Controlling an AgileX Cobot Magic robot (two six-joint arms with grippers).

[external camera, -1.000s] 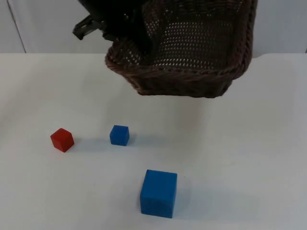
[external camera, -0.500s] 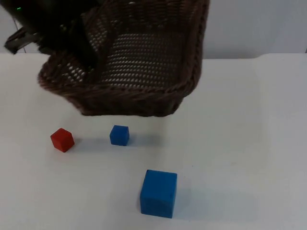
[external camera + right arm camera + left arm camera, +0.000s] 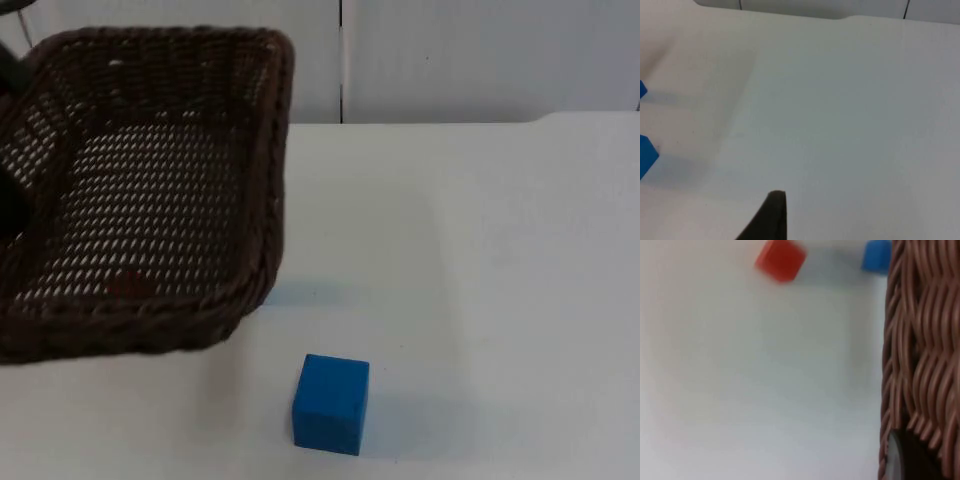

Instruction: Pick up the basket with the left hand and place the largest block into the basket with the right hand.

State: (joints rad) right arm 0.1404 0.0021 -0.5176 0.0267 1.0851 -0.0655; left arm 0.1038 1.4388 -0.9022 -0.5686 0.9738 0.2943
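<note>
Near the table's front edge, midway along it: large blue cube block point(image 3: 331, 403), apart from the dark brown woven wicker basket point(image 3: 262, 180) at the left edge, clasped by the left gripper point(image 3: 897, 460). Right gripper point(image 3: 771, 216): waiting, grip state indeterminable; the block lies to its left.

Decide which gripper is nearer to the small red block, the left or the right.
Left. The left gripper, at the basket rim, looks down on the red block; the right gripper waits over bare table.
</note>
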